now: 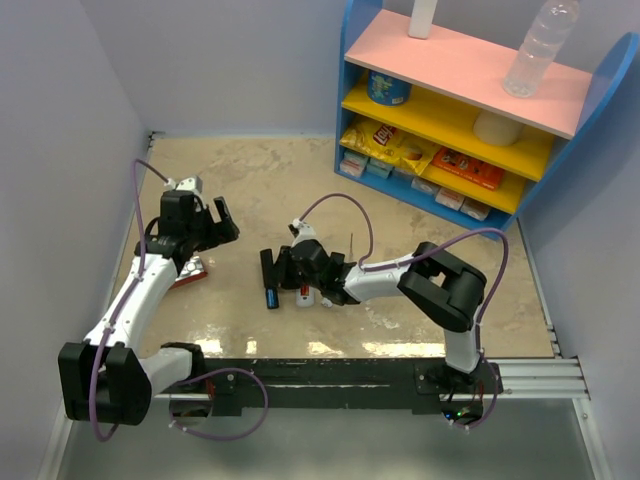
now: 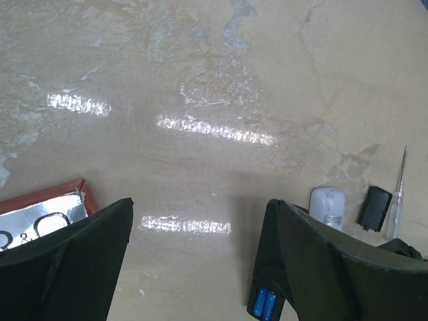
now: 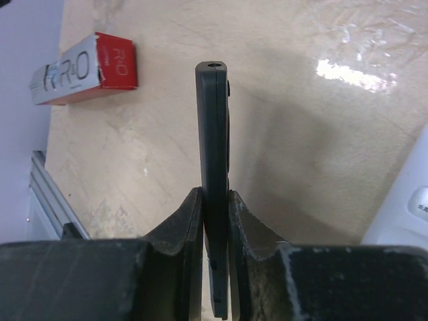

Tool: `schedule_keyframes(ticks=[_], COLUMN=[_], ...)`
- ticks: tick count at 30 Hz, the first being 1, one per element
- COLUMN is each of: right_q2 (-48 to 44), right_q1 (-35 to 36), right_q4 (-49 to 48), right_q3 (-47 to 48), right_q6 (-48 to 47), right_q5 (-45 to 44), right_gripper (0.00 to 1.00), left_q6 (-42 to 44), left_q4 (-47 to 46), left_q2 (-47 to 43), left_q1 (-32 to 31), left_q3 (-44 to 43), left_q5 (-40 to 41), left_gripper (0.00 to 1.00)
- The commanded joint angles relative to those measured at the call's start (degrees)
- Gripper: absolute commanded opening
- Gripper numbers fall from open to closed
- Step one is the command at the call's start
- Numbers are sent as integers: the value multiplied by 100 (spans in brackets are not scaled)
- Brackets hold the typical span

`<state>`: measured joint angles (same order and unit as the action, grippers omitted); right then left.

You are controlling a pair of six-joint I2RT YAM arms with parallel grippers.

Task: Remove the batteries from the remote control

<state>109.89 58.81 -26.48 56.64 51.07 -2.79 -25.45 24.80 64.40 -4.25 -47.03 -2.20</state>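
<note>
My right gripper (image 1: 287, 268) (image 3: 215, 195) is shut on the black remote (image 1: 268, 268) (image 3: 212, 134) and holds it with its battery side up near the table middle. Two blue batteries (image 1: 271, 297) (image 2: 265, 303) sit side by side in the remote's open compartment at its near end. My left gripper (image 1: 215, 222) (image 2: 199, 208) is open and empty, to the left of the remote and apart from it. Its right finger (image 2: 334, 261) hides most of the remote in the left wrist view. A small black cover plate (image 2: 374, 208) lies on the table.
A white remote (image 1: 305, 295) (image 2: 327, 207) (image 3: 404, 207) lies right beside the black one. A red and silver box (image 1: 190, 272) (image 2: 40, 212) (image 3: 81, 67) lies on the left. A thin white tool (image 2: 397, 197) lies by the cover. A colourful shelf (image 1: 450, 110) stands at the back right.
</note>
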Motion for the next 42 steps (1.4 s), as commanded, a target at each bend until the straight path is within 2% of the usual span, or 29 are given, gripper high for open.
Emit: schedule_keyframes(ticks=[1,6,12,16,20,22,26,31,42], right_q2=[-108,-327,-661,-1126,-1320,-1434,-1803,-1892,-1734], right_q1=[-18,-18,-27,-124,-360,-536,-993,-1477,-1548], right_q4=[125,590,1250,1847,3135,3429,3816,3958,3738], right_q3=[22,57,198,347,681,612,269,-100,-320], right_q6=[324,211,-97,-667,-1326,-1529,-1644,-1609,-1600], right_q5=[-485,-784,-1083,-1373,-1900,-2313,-2446,-2376,-1980], right_gripper=[19,36,45,45,45,45,45,43,40], left_q6=[181,199,225,243,269,277,278,278,278], left_q4=[-326,-353,-362,-362,-397,-414,-441,-458,-493], left_q2=[-147,-174,-165,-147,-182,-191,-200,-191,-182], left_q1=[21,12,3,-32,-93,-111,-129,-137,-146], left_q3=[62,123,123,124,158,158,167,167,176], left_q5=[-299,-387,-422,-475,-562,-624,-668,-756,-809], left_gripper=[92,92,92,92,92,92,91,91,90])
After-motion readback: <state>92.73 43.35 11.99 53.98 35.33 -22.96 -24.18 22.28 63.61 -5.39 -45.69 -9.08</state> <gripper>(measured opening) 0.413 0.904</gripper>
